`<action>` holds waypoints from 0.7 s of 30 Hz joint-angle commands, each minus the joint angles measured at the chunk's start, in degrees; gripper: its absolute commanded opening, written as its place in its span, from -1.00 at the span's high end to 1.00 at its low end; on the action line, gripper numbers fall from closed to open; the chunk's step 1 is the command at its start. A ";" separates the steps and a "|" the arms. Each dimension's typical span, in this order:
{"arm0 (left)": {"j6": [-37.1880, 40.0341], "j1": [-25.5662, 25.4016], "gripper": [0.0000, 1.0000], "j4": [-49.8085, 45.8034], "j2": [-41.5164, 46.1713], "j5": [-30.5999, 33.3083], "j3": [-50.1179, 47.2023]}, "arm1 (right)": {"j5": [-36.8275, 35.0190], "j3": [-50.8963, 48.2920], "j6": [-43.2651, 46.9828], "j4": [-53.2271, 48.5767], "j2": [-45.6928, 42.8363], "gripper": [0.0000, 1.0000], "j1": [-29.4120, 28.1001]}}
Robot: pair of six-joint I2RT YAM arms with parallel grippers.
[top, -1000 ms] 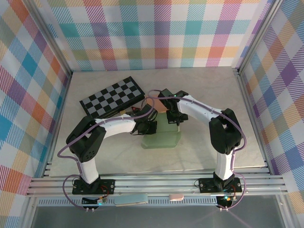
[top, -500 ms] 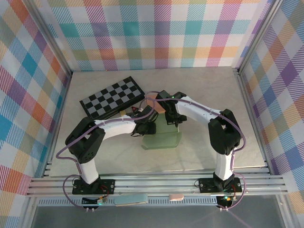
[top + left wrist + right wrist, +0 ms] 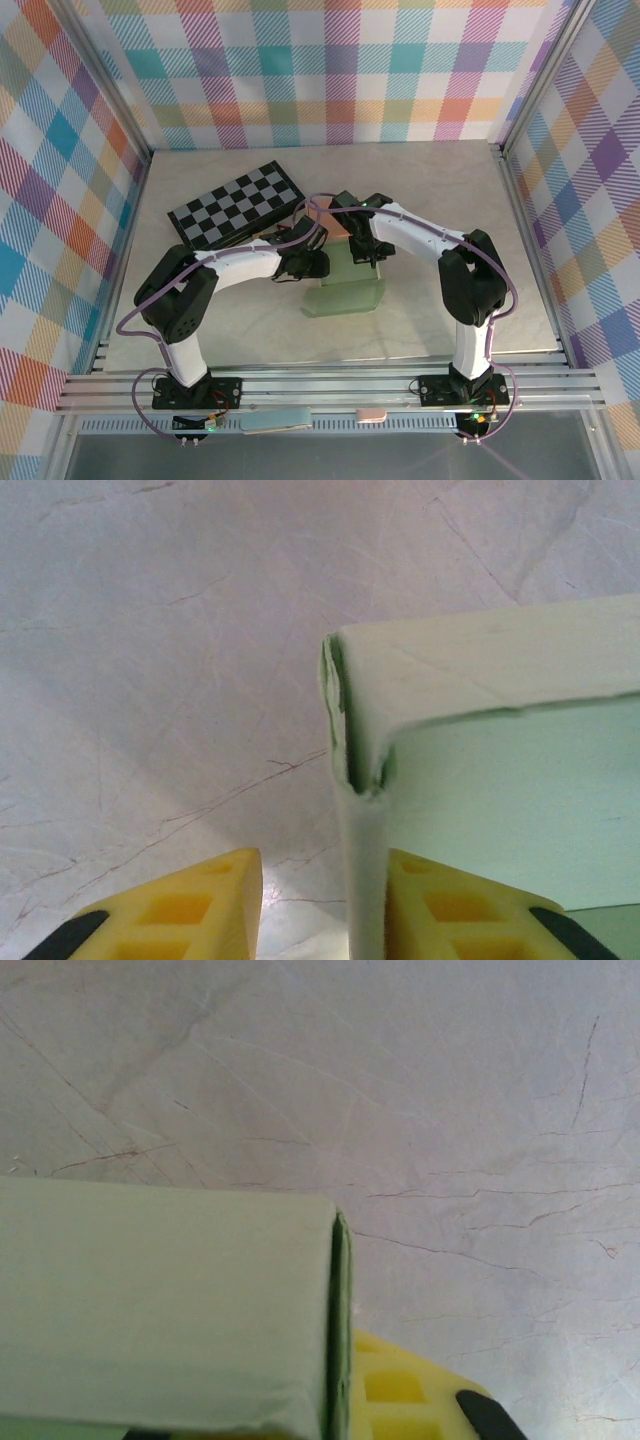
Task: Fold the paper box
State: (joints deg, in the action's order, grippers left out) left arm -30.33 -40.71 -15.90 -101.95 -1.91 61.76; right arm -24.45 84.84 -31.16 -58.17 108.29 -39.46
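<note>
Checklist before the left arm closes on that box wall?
1. Wall of paper box between left fingers: ok.
2. Left grip closed on wall: not ok, gap on one side.
3. Grip of right fingers on box wall: ok, shut.
4. Corner crease clean: not ok, looks crumpled.
5. Clearance from chessboard: ok.
6. Base flat on table: cannot tell.

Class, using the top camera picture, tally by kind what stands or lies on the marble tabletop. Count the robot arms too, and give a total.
Robot arms: 2 (left arm, right arm)
Green paper box: 1
Chessboard: 1
Peach-coloured item, partly hidden by the arms, kind unclear: 1
Small red and yellow item, partly hidden by the left arm, kind unclear: 1
Total: at least 6
</note>
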 commanded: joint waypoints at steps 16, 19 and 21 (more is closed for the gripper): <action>0.40 -1.55 -0.03 -8.16 2.82 2.36 5.84 | 0.83 -0.99 -3.04 -1.81 -0.88 1.00 0.04; -1.17 -1.49 -0.07 -9.56 5.97 2.62 7.49 | 1.85 -0.88 -3.85 -2.03 -1.26 1.00 0.80; -2.14 -1.30 -0.09 -10.28 8.50 3.62 8.23 | 3.43 -1.45 -4.74 -1.92 -2.01 1.00 2.15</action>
State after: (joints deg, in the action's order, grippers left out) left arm -30.65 -41.91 -23.29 -98.87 0.12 67.59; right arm -23.05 84.40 -33.65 -58.17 108.25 -38.94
